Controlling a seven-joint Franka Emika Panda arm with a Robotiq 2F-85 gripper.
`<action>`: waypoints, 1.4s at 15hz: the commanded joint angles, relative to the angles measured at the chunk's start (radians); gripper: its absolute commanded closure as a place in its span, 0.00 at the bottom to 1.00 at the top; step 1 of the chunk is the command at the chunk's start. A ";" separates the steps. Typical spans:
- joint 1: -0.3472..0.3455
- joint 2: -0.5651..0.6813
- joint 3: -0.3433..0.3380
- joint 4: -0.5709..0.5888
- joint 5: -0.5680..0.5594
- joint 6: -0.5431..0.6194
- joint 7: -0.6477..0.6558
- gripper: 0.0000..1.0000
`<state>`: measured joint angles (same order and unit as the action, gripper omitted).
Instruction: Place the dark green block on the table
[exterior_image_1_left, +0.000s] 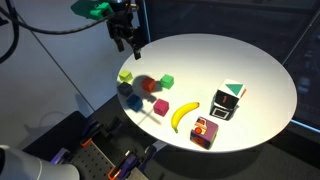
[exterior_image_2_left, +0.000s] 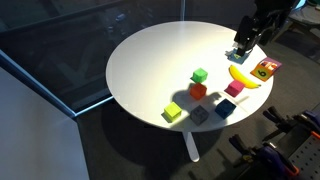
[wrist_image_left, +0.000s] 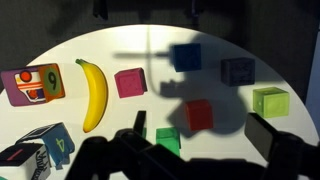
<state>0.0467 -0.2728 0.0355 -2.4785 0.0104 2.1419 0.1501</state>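
Note:
The dark green block (wrist_image_left: 167, 140) sits on the white round table (wrist_image_left: 150, 40), next to a red cube (wrist_image_left: 199, 115). It shows in both exterior views (exterior_image_1_left: 167, 79) (exterior_image_2_left: 200, 75). My gripper (wrist_image_left: 205, 135) is open and empty and hangs high above the table. In the wrist view the green block lies far below, just inside the left finger. The gripper also shows in both exterior views (exterior_image_1_left: 122, 35) (exterior_image_2_left: 255, 28), well above the blocks.
Also on the table are a lime cube (wrist_image_left: 268, 100), a magenta cube (wrist_image_left: 130, 82), a blue cube (wrist_image_left: 185, 57), a grey-purple cube (wrist_image_left: 238, 70), a banana (wrist_image_left: 93, 92), a colourful number block (wrist_image_left: 32, 83) and a black box (wrist_image_left: 35, 150).

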 joint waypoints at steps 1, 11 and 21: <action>-0.011 -0.004 0.004 0.046 0.023 -0.097 0.019 0.00; -0.005 -0.005 0.003 0.065 0.008 -0.136 -0.041 0.00; -0.008 0.000 0.006 0.050 0.008 -0.117 -0.031 0.00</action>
<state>0.0453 -0.2727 0.0356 -2.4299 0.0168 2.0264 0.1206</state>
